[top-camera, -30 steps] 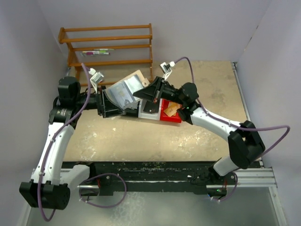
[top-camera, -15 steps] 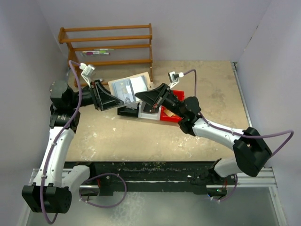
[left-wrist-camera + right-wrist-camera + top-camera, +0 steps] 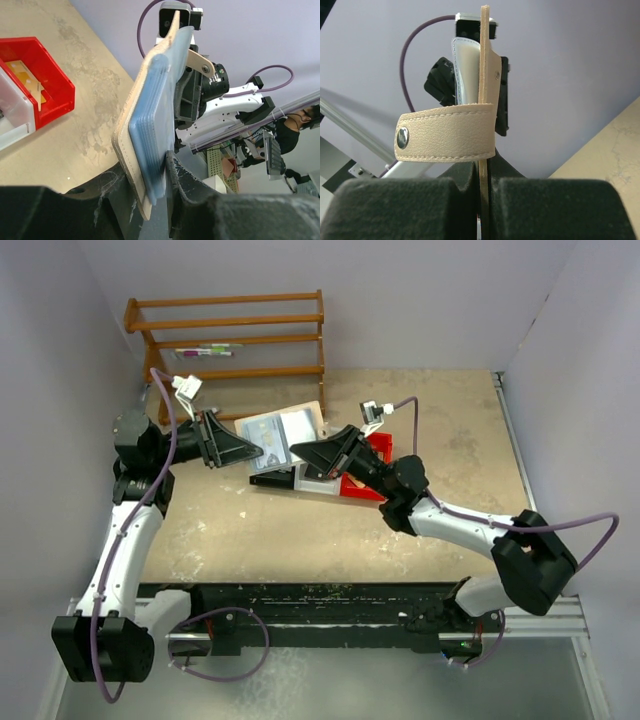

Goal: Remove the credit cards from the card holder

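Note:
The card holder (image 3: 298,424) hangs open in the air between my two grippers, above the bins. Its tan cover faces away and its bluish clear sleeves (image 3: 266,440) face the top camera, with printed cards showing inside them. My left gripper (image 3: 257,450) is shut on the sleeve side; in the left wrist view the tan cover (image 3: 131,125) and blue sleeves (image 3: 150,135) are clamped in my left gripper (image 3: 152,187). My right gripper (image 3: 299,451) is shut on the tan flap (image 3: 488,70), with the snap strap (image 3: 445,132) just above my right gripper (image 3: 484,200). I see no loose credit cards.
Under the holder lie a flat black item (image 3: 268,479), a white bin (image 3: 316,482) and a red bin (image 3: 368,480) holding a tan piece. The red bin also shows in the left wrist view (image 3: 42,75). A wooden rack (image 3: 228,340) stands at the back left.
Both wrists have swung. The holder has gone from bent upward to spread open between the grippers, and it has shifted slightly right. The right grip is kept, and the left gripper has closed on the holder.

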